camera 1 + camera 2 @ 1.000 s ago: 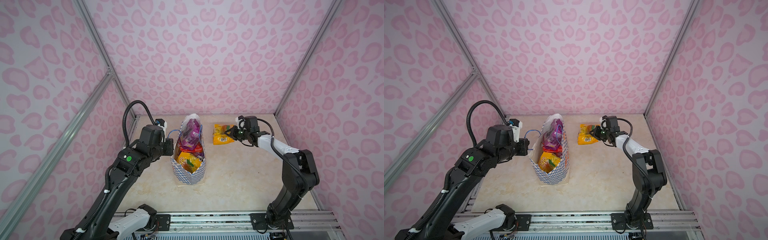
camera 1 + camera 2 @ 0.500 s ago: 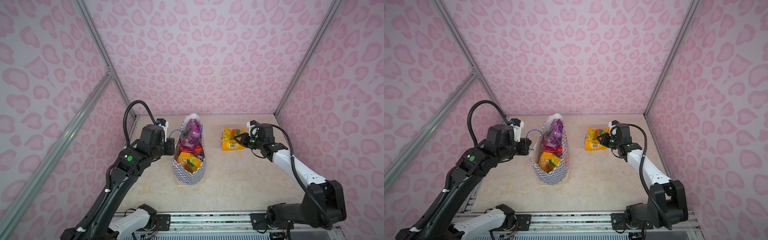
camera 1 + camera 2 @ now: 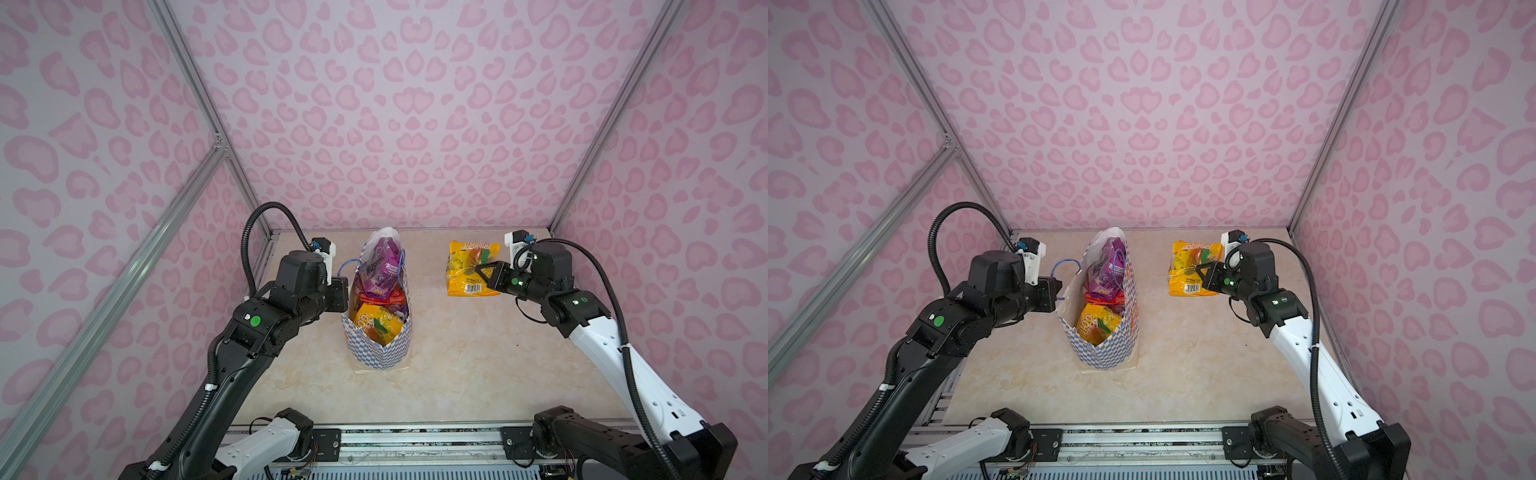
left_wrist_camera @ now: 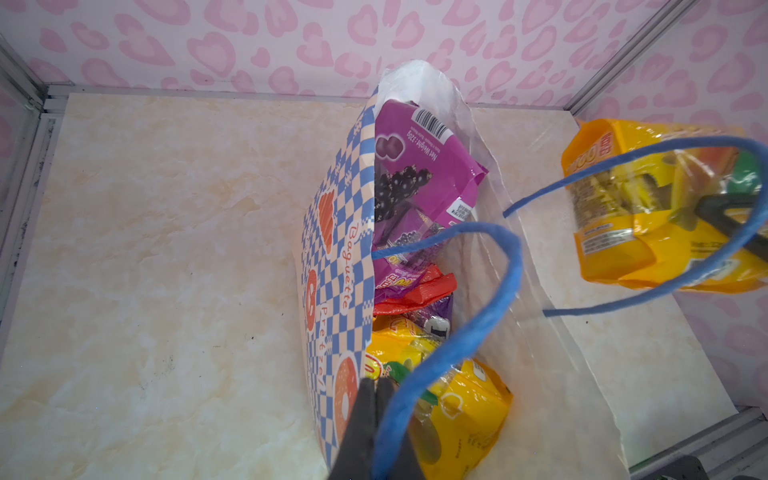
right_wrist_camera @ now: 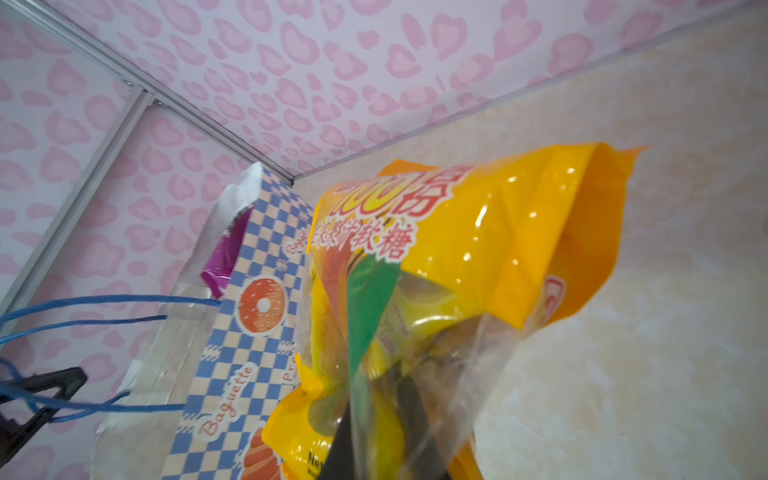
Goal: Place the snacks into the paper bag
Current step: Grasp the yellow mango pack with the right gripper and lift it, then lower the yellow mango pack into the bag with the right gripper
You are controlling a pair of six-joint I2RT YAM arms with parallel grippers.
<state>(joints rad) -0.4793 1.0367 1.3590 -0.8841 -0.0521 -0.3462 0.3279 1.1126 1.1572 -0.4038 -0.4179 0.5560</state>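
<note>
Step in hand: transfer of the one snack seen outside the bag. The right hand (image 3: pixel 482 271) is pinched nearly shut on the yellow packet (image 3: pixel 461 259), which hangs well right of the paper bag (image 3: pixel 376 351), seemingly clear of the table (image 3: pixel 457 353). The left hand (image 4: pixel 375 415) is closed on a blue cord handle (image 4: pixel 496 291), spreading the mouth. The next move calls for carrying the packet over the rim, lowering it, then releasing.
</note>
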